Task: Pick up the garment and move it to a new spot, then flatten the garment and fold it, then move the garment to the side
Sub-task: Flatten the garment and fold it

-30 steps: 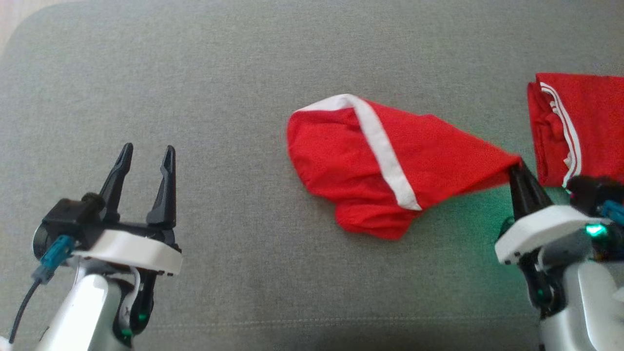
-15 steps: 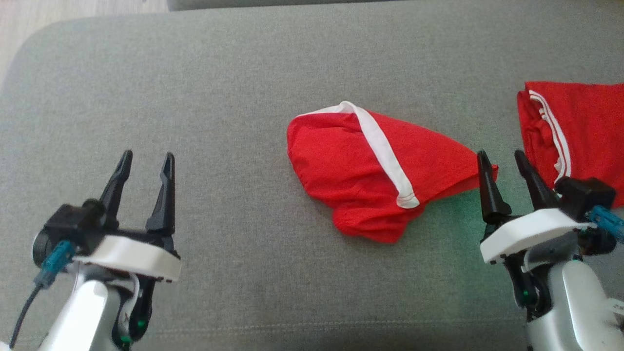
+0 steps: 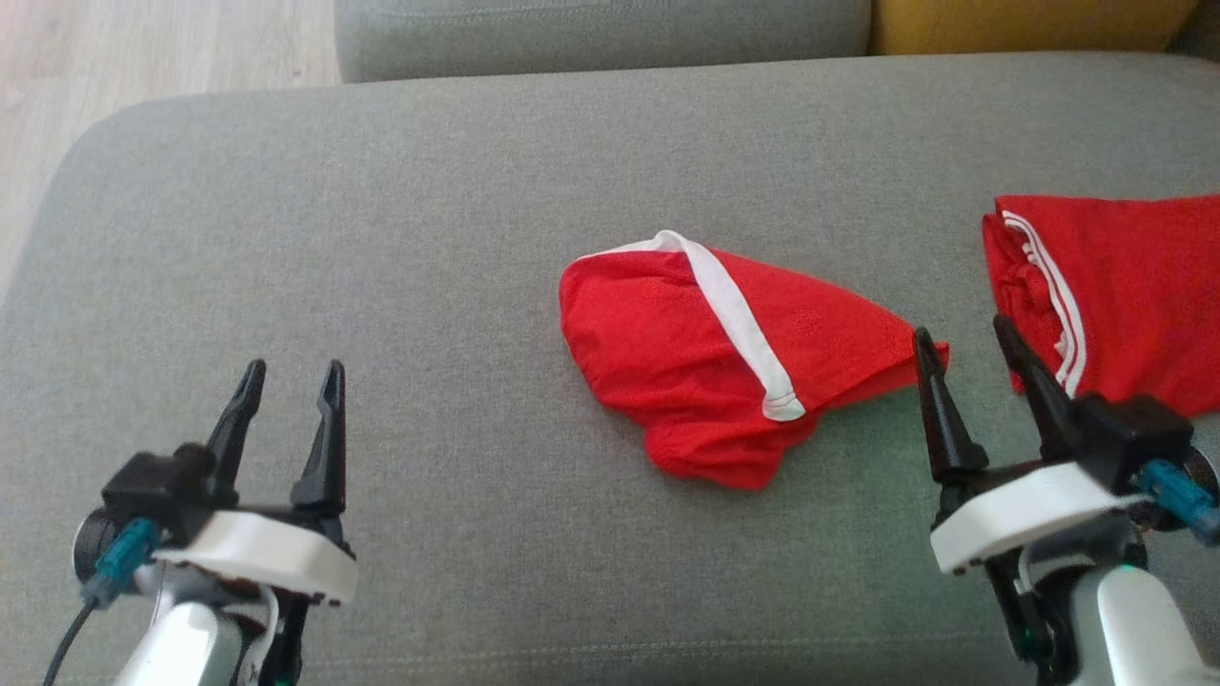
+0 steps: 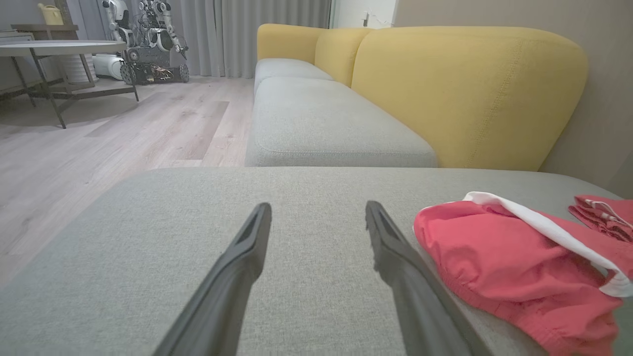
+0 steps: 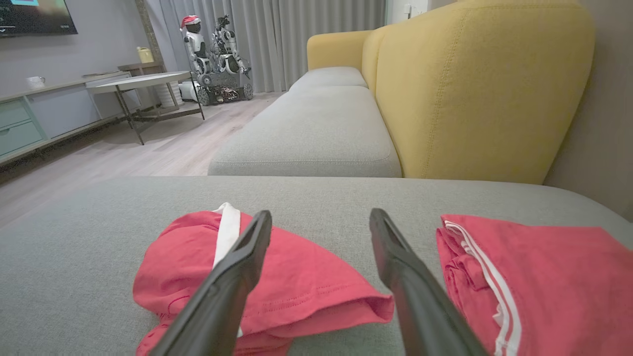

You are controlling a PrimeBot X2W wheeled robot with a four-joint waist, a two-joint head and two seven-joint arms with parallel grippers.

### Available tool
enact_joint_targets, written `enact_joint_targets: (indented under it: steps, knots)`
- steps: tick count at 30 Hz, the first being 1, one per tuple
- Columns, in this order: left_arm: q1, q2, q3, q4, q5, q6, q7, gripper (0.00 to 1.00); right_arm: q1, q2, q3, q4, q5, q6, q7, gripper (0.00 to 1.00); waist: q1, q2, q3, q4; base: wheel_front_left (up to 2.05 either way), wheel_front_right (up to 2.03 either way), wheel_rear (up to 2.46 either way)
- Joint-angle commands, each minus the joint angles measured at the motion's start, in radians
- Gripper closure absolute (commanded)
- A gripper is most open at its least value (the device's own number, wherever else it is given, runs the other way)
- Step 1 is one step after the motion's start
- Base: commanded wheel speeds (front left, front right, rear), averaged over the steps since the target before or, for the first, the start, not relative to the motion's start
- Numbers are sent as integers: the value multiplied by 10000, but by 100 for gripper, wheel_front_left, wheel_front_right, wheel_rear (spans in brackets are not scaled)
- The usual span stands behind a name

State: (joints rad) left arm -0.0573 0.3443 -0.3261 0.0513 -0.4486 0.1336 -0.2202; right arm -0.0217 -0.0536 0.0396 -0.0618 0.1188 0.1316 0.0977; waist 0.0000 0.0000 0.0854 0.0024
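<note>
A crumpled red garment [image 3: 705, 353] with a white band lies in a heap at the middle of the grey seat cushion [image 3: 429, 238]. Its pointed right corner rests on the cushion beside my right gripper's fingers. The right gripper [image 3: 963, 329] is open and holds nothing; in the right wrist view the garment [image 5: 306, 282] lies under and behind its left finger, with the gripper [image 5: 320, 212] spread wide. Far to the left, my left gripper [image 3: 294, 367] stands open over bare cushion, apart from the garment [image 4: 494, 247], which lies to the right of this gripper [image 4: 319, 205] in its wrist view.
A second red garment [image 3: 1125, 295] with thin white stripes lies folded at the cushion's right side, close to my right gripper. A yellow backrest [image 5: 484, 89] rises behind another grey seat [image 5: 316, 128]. Wooden floor [image 3: 143, 48] lies past the cushion's left edge.
My right gripper has opened and let go of the garment's right corner, which has dropped onto the cushion. The head camera has tilted, so the whole picture sits lower.
</note>
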Motion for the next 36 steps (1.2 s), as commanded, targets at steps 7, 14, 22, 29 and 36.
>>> enact_joint_targets:
  steps: [7,14,22,29,36]
  knots:
    - [-168,330,357,-406,-103,114,30,0,83,-38,245,-793,-38,-9,151,0,0,0,-59,-69,0,0,0]
    - [-202,377,330,-459,-125,135,58,0,125,-3,251,-847,15,-9,204,0,0,0,-3,-67,0,0,0]
    - [-214,412,306,-506,-155,182,75,0,117,17,257,-798,54,-9,215,0,0,0,23,-66,0,0,0]
    - [-311,419,284,-525,-191,214,112,0,53,25,290,-788,75,-9,205,0,0,0,126,-83,0,0,0]
    - [-746,214,84,-501,-317,123,326,0,-44,30,297,-818,110,-9,196,0,0,0,398,-136,0,0,0]
